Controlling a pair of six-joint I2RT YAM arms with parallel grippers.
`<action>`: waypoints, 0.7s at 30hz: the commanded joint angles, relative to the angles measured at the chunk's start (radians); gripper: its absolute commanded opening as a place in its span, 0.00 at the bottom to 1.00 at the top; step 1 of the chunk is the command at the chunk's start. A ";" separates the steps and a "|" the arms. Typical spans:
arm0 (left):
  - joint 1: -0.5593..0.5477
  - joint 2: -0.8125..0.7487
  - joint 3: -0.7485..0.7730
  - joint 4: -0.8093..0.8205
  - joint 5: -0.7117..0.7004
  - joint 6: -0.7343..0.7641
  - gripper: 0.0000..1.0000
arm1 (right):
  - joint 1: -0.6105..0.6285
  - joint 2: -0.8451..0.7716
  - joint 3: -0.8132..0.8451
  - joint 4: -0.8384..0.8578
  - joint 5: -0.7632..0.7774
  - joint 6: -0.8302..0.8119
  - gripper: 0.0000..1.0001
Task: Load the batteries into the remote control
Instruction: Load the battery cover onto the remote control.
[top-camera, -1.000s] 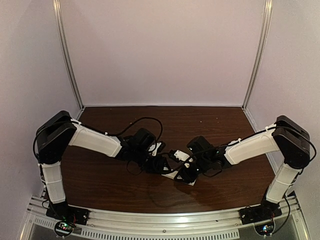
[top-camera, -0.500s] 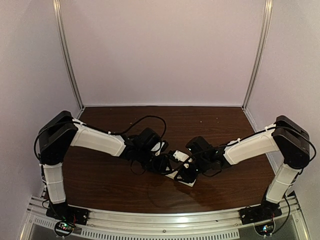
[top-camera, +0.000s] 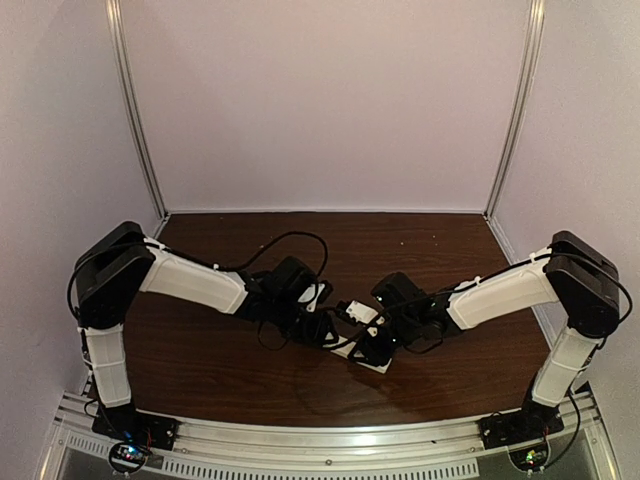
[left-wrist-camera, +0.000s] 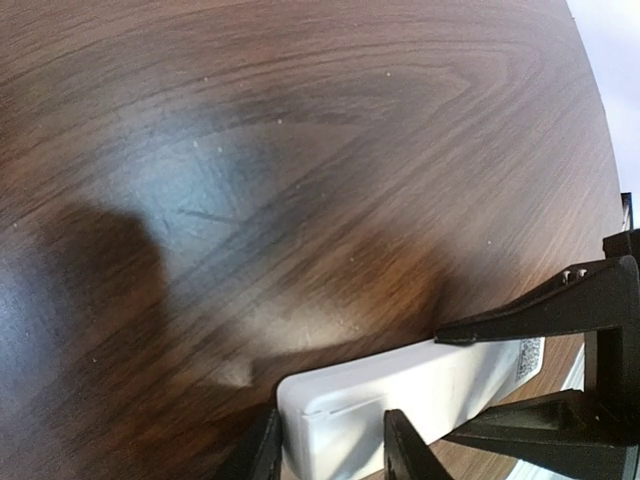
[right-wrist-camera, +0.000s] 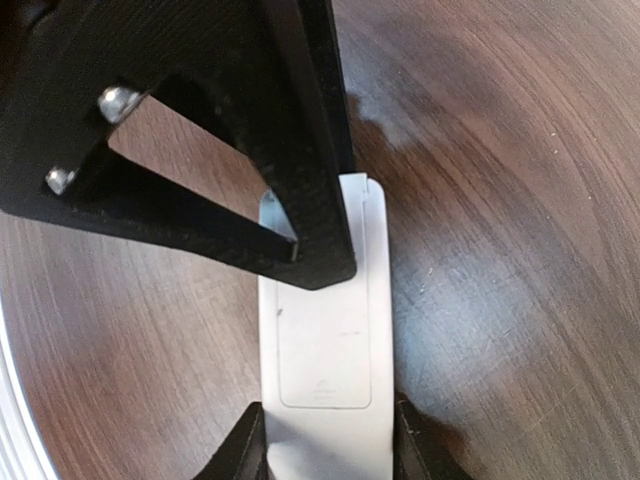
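Step in hand: securing the remote (top-camera: 366, 352) before opening it. It lies back-up at the middle of the bench (top-camera: 220, 360), on it or just above; I cannot tell which. The left end effector (left-wrist-camera: 330, 452) is at its left end, not yet gripping it, and the right end effector (right-wrist-camera: 325, 455) pinches its right end across the width. The cover (right-wrist-camera: 322, 350) appears to be in place. No batteries are in view. Judgement: the next move calls for one firm hold while the other slides the cover off.
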 joint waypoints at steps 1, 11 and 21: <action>-0.004 0.055 -0.049 -0.107 -0.039 0.034 0.34 | 0.027 0.060 -0.016 -0.053 -0.003 0.007 0.33; 0.001 0.056 -0.051 -0.103 -0.018 0.061 0.43 | 0.028 0.056 -0.023 -0.049 0.003 0.007 0.31; 0.000 0.036 -0.063 -0.109 -0.052 0.042 0.52 | 0.027 0.056 -0.021 -0.052 0.001 0.007 0.31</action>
